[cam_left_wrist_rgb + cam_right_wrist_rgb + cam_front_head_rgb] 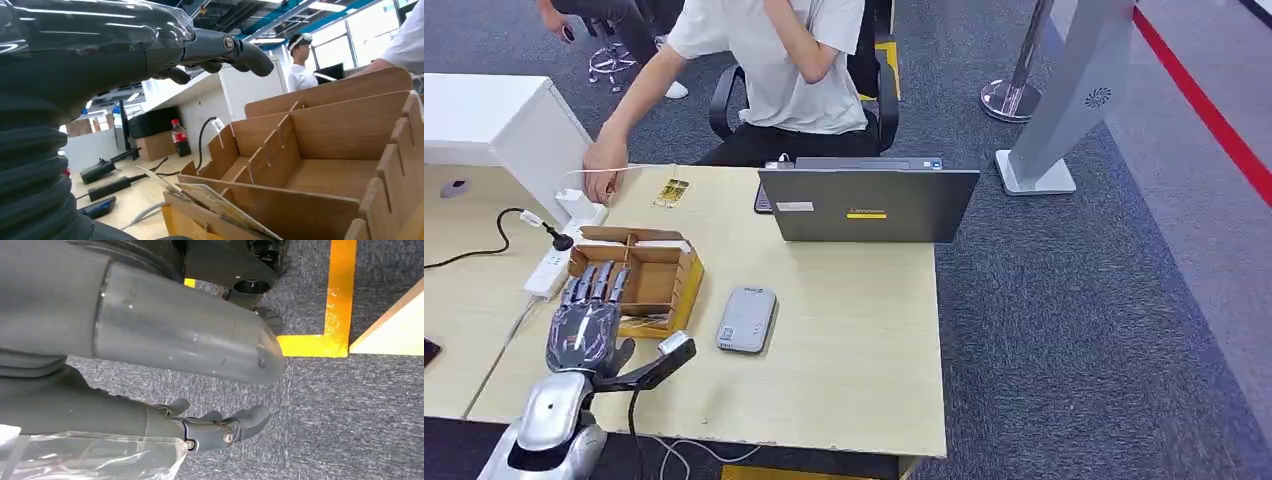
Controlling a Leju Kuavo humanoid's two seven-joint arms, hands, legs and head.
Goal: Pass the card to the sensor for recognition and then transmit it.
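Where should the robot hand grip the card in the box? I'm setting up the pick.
Probably by the card's raised free edge, coming from above with the left robot hand. The card leans tilted in the near slot of the box, its lower part hidden behind the wall, so only the upper edge is exposed. A thumb-and-finger pinch across its thin faces looks best.

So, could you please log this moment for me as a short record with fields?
left hand: over the near end of the cardboard box, fingers spread, holding nothing
right hand: hanging over grey carpet, fingers loosely curled, holding nothing
cards: lying tilted in the box's nearest slot
sensor: grey, flat on the table, right of the box
laptop: open, behind the sensor
person: hand at the table's far edge
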